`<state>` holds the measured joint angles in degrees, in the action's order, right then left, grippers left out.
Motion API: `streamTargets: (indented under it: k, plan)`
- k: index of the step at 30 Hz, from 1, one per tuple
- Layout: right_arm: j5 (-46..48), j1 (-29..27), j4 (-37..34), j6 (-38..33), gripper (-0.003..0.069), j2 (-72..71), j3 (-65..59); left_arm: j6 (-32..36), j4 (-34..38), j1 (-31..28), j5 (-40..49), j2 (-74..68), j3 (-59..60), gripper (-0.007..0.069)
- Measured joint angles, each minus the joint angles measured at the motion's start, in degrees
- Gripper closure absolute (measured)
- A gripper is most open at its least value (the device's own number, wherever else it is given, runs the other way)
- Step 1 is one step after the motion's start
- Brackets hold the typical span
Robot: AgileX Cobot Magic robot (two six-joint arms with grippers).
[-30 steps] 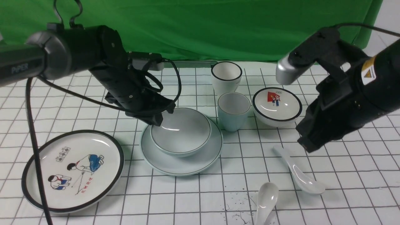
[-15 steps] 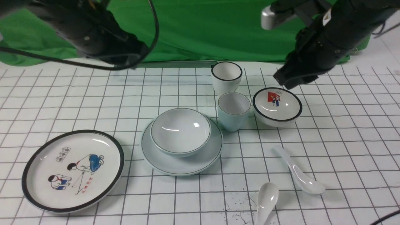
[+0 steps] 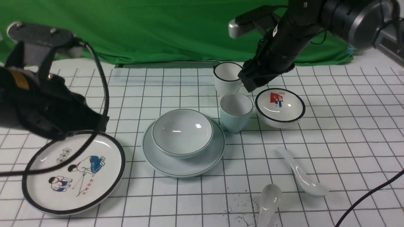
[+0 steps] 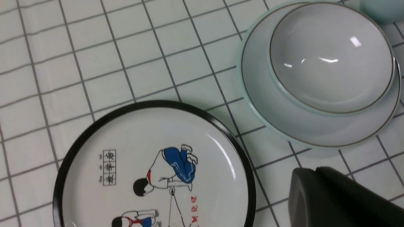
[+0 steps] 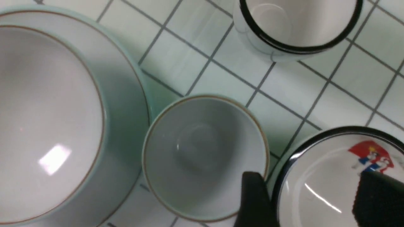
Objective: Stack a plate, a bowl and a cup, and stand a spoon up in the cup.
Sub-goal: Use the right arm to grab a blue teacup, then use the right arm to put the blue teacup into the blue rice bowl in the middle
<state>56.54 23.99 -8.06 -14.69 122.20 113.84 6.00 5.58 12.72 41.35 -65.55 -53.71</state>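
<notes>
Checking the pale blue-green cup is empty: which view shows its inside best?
Right wrist view: it looks nearly straight down into the cup, bare bottom visible. Front view shows its side and part of the inside; left wrist view only a sliver.

1. Your cartoon plate (image 4: 148,132) carried three boxed Chinese characters and a red line of writing, neither clearly readable.
2. The yellow sticker (image 3: 18,82) on your left arm was illegible.
</notes>
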Motion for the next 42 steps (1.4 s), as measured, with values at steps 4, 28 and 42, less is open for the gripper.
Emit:
streamTargets:
  k: [4,28,42]
  plan:
    - [-0.5,0.0,-0.9,0.1,0.0243,1.5,0.0,0.0,0.0,0.0,-0.9,0.5,1.4,0.0661]
    - [6.9,3.8,-0.4,-1.2,0.0571,3.1,9.4,0.0,0.0,0.0,-5.2,0.5,1.6,0.0661]
    - [6.0,13.0,-1.1,-0.8,0.0571,8.8,11.9,0.0,0.0,0.0,-5.2,0.5,1.6,0.0661]
